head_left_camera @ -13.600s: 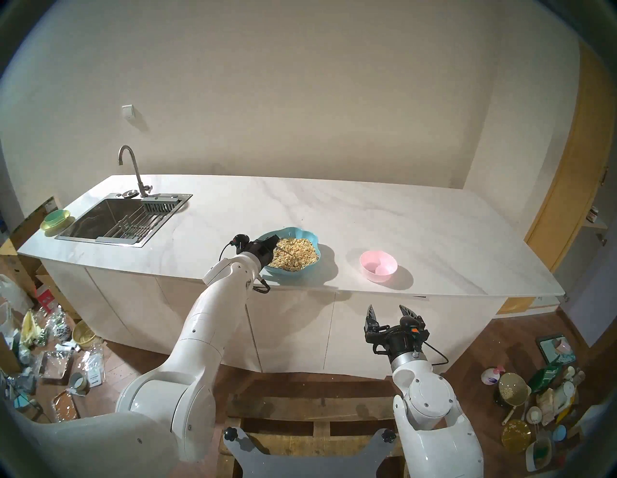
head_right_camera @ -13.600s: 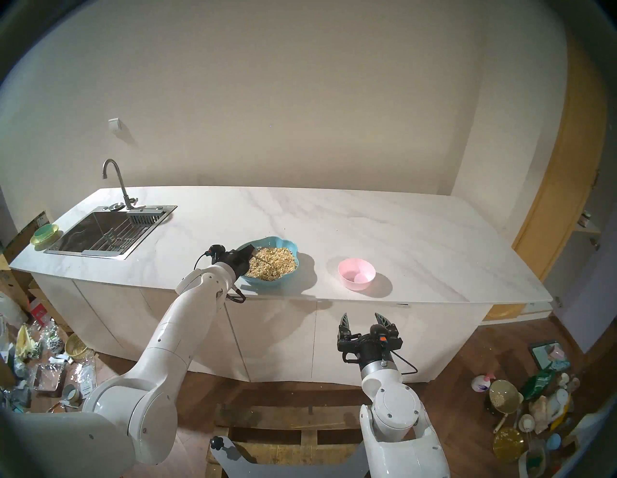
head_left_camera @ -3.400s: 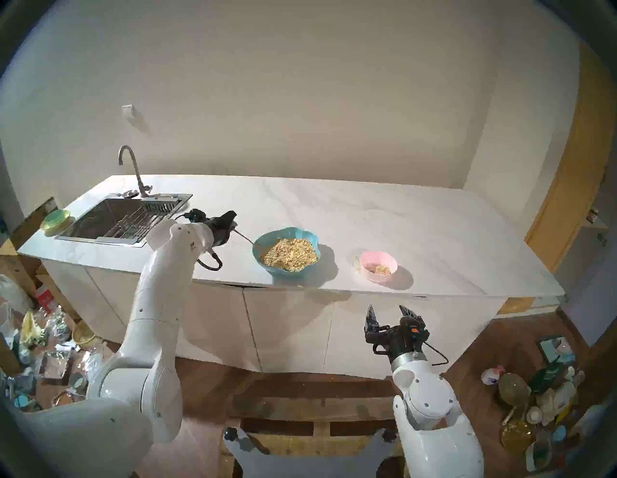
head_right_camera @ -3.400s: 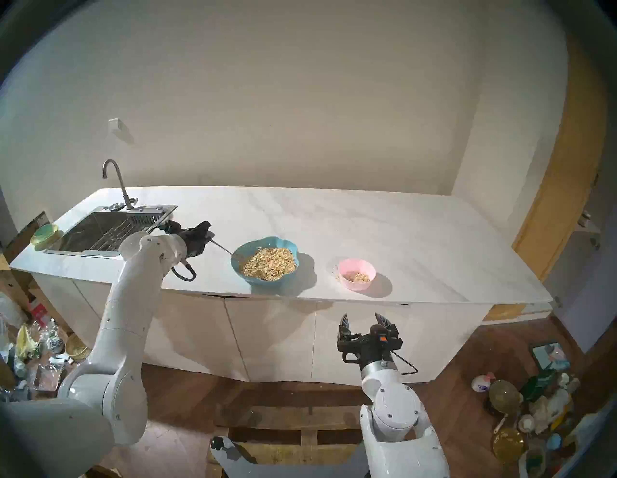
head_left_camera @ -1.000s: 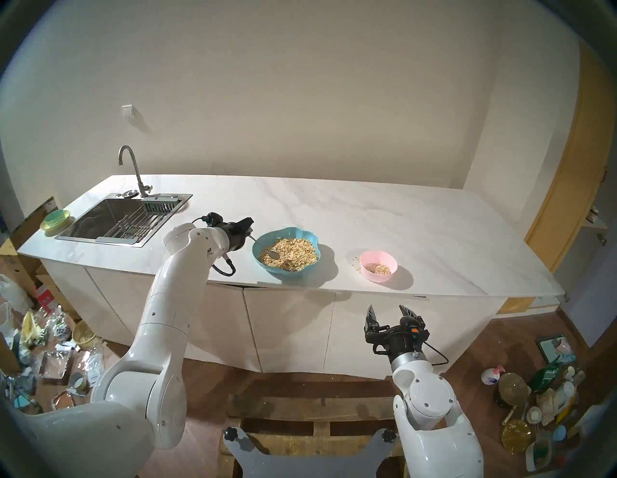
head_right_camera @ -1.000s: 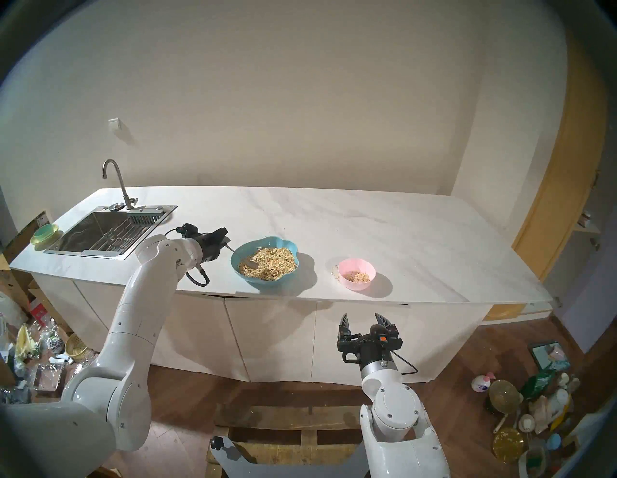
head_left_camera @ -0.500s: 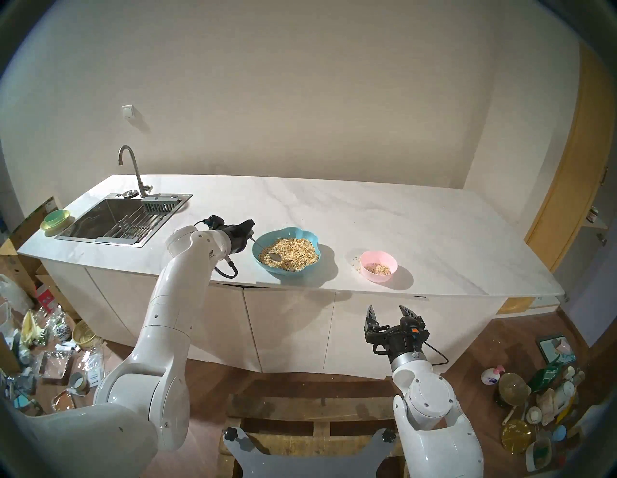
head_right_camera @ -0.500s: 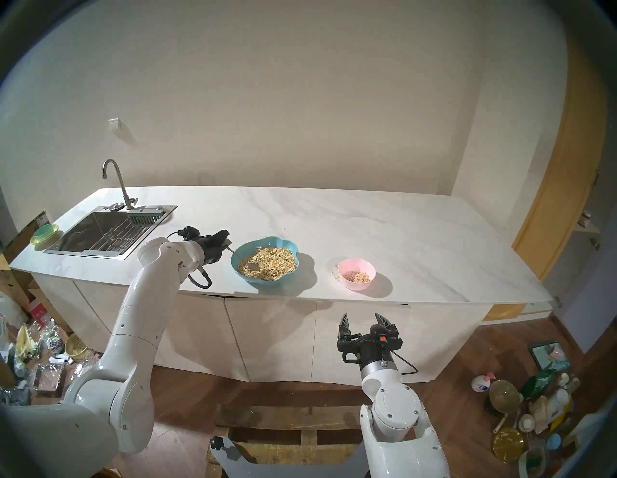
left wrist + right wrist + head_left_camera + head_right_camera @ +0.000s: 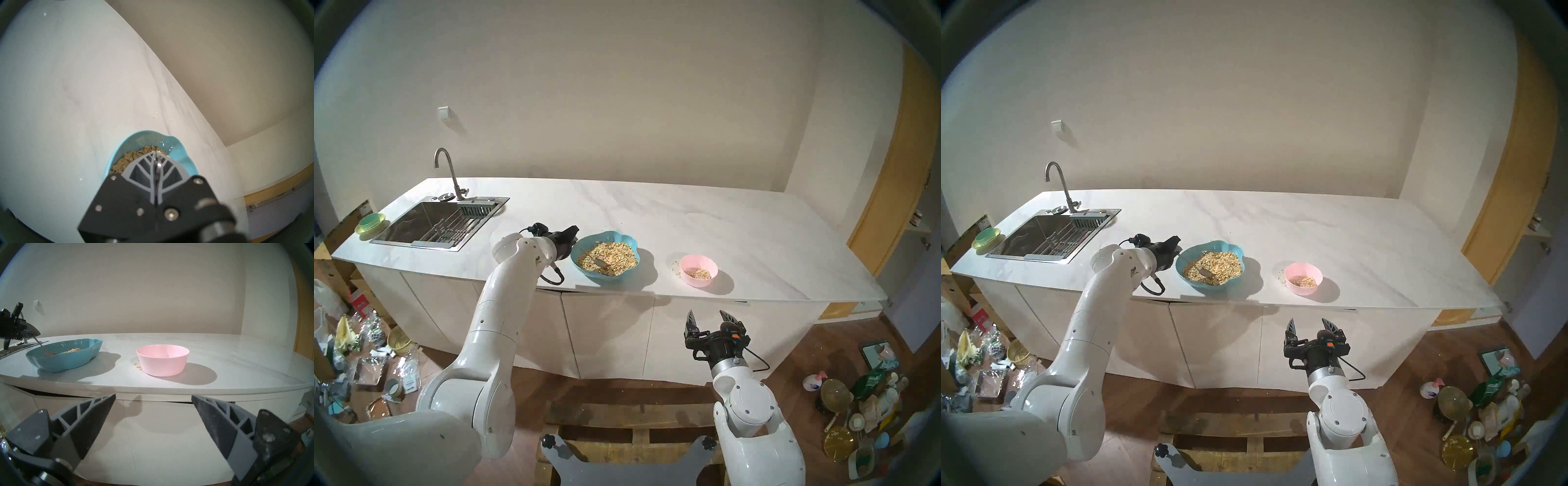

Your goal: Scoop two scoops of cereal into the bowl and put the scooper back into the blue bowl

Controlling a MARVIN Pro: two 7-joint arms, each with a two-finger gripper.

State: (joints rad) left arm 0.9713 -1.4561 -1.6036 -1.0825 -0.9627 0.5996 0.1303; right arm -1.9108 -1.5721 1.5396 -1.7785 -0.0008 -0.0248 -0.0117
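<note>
Beyond the left gripper (image 9: 574,234), its clamped spoon (image 9: 593,258) dips into cereal (image 9: 612,258).

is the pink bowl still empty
No, the pink bowl has a thin layer of cereal in its bottom, seen plainly from the head view.

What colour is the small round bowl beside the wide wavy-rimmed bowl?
Pink; the small round plastic bowl shows best in the right wrist view.

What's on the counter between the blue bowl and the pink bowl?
Mostly bare marble between the blue bowl and the pink bowl; only a few spilled cereal flakes lie against the pink bowl's left side, clearest in the right wrist view.
</note>
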